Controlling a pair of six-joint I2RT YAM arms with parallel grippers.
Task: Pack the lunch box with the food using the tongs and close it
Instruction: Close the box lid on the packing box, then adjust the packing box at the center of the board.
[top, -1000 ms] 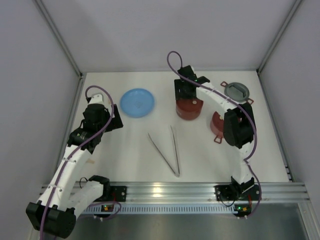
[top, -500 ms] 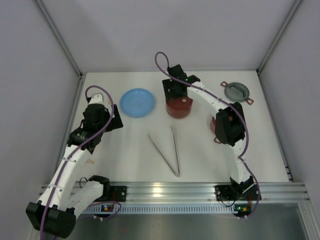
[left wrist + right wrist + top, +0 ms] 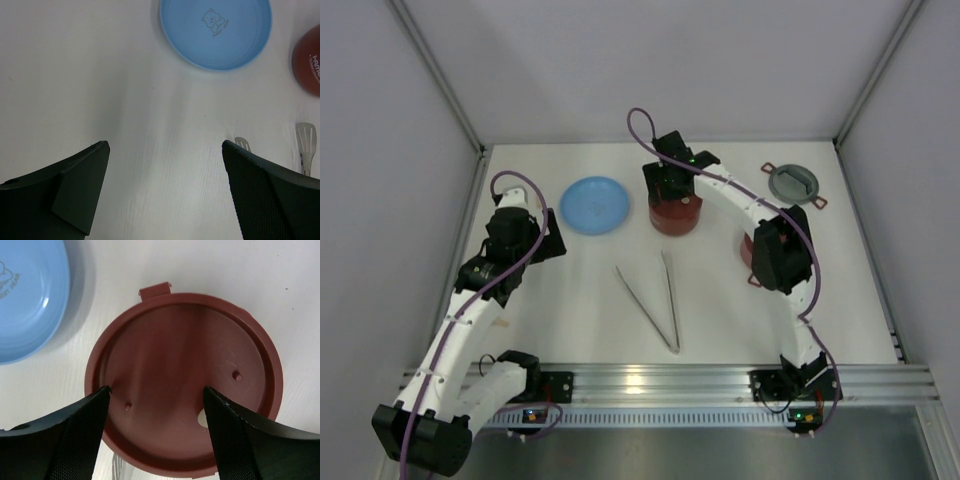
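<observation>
Shifted leftward since a second ago, my right gripper [image 3: 156, 390] and the dark-red stack [image 3: 676, 217] beneath it now sit upper centre in the top view, nearer the blue plate [image 3: 595, 205] than before; over the last half second they have barely moved; everything else lies where it did.

My right gripper's fingers stand well apart above the stack's flat lid [image 3: 185, 365], clamping nothing; whether they touch the lid I cannot tell; my left gripper [image 3: 165, 143] is spread wide over bare counter [image 3: 580, 300] at the left of the top view, holding nothing.

By count: two grippers; one dark-red stack; one more dark-red bowl [image 3: 750, 255] at centre right, mostly hidden behind my right arm; one grey cover [image 3: 793, 182] at upper right, well apart from the stack; one blue plate just left of the stack; one pair of tongs [image 3: 674, 343] lying on the counter at lower centre, its V opening toward the top of the frame.
</observation>
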